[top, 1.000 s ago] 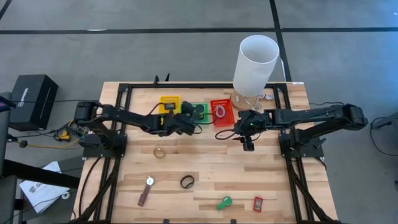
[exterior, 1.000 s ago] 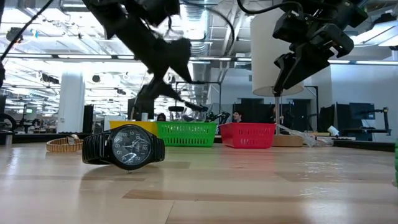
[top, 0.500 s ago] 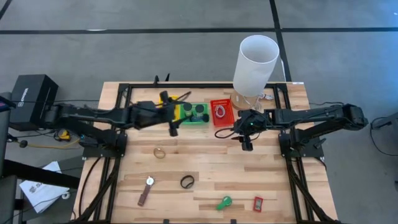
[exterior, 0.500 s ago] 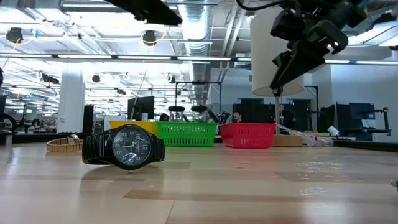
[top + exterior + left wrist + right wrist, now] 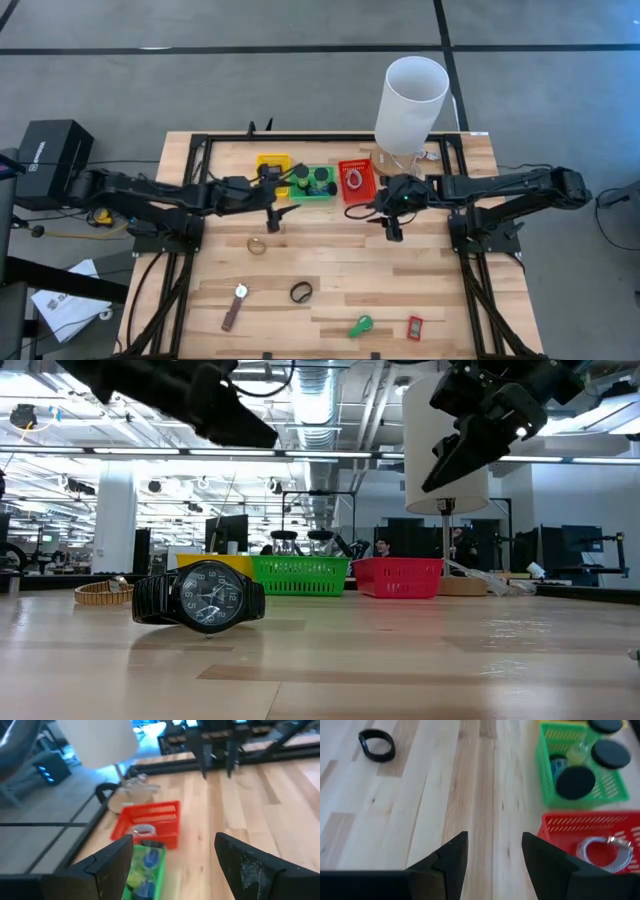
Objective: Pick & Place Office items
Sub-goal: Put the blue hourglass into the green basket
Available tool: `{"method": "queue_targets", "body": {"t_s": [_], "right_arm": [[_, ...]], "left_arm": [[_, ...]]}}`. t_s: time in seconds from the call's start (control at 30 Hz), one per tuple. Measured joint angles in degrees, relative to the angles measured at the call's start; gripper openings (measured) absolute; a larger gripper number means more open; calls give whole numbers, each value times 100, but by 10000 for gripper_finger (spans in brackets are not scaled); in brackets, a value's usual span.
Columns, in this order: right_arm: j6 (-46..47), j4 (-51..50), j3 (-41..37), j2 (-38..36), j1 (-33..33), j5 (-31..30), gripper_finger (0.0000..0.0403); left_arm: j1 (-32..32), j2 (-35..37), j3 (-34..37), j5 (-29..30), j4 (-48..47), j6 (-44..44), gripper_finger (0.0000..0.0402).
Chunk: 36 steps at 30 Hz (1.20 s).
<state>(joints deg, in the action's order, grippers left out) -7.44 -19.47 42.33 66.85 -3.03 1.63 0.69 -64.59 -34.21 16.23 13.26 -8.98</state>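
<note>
Your left gripper (image 5: 272, 214) has pulled back from the green plastic tray (image 5: 310, 190) and now hangs partly open and empty over bare wood, while your right gripper (image 5: 393, 229) has stayed near the red plastic tray (image 5: 357, 191), partly open, holding nothing. Dark round discs (image 5: 575, 780) lie in the green tray; the black wristwatch (image 5: 200, 596), gold ring band (image 5: 257, 245) and green clip (image 5: 361, 325) sit loose on the wooden table (image 5: 340, 270). You can't read any writing.

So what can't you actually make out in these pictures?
- Yellow tray: its contents, partly covered by the left arm in the high view.
- Green tray: what lies under the black discs, right wrist view.
- Red item and green clip: too small in the high view to read any detail.
- Gold band: partly behind the watch in the low view.
- Red tray: blurred in the left wrist view.
</note>
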Motion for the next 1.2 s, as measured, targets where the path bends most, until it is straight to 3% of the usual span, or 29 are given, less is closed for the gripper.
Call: {"method": "queue_targets", "body": {"t_s": [0.27,0.37,0.57,0.7,0.93,1.2], "right_arm": [[22,1224,-338,3,-37,-45,177],[-61,1366,-344,11,-105,-340,177],[-94,2337,-330,549,-320,-469,181],[-602,2495,-240,1198,-466,-466,205],[-659,2357,630,2338,-859,-464,268],[-662,667,1809,3292,-1260,-431,282]], "left_arm": [[2,-565,25,-118,375,-4,274],[2,-616,25,-116,365,-4,274],[2,-630,25,-114,394,22,274],[2,-630,25,-114,446,25,274],[2,-630,25,-111,445,25,274],[2,-630,25,-111,446,27,274]]}}
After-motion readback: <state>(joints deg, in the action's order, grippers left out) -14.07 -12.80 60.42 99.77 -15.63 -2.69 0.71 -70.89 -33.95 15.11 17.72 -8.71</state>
